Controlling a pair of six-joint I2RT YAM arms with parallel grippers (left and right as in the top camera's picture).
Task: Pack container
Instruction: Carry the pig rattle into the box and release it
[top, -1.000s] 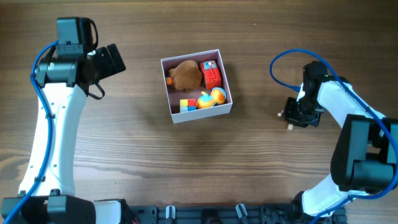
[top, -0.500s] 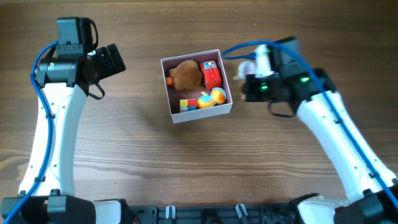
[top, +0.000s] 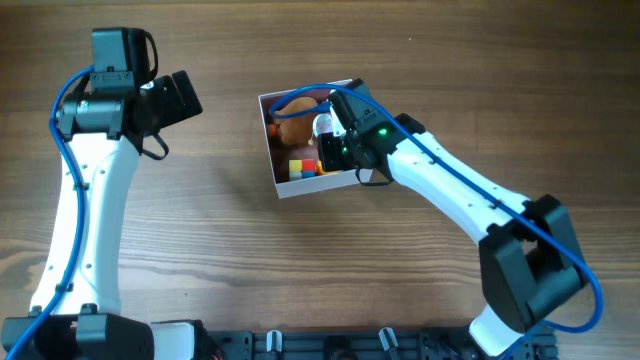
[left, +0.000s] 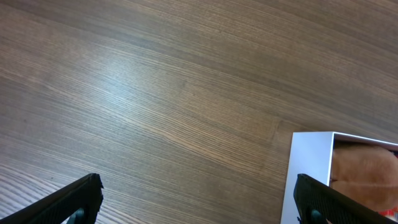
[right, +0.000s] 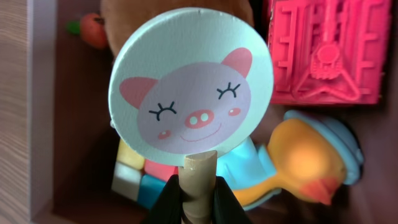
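Note:
The container is a square white-walled box at the table's middle; its corner shows in the left wrist view. Inside lie a brown plush, a red block, a yellow duck toy and a colour cube. My right gripper is shut on the wooden handle of a pig-face paddle and holds it over the container. My left gripper is open and empty, above bare table left of the box.
Wood-grain table all round the container. The left arm stands along the left side. The right arm reaches diagonally from the lower right to the box.
My right arm swung from the far right across to above the container, carrying the pig paddle. The left arm has not moved.

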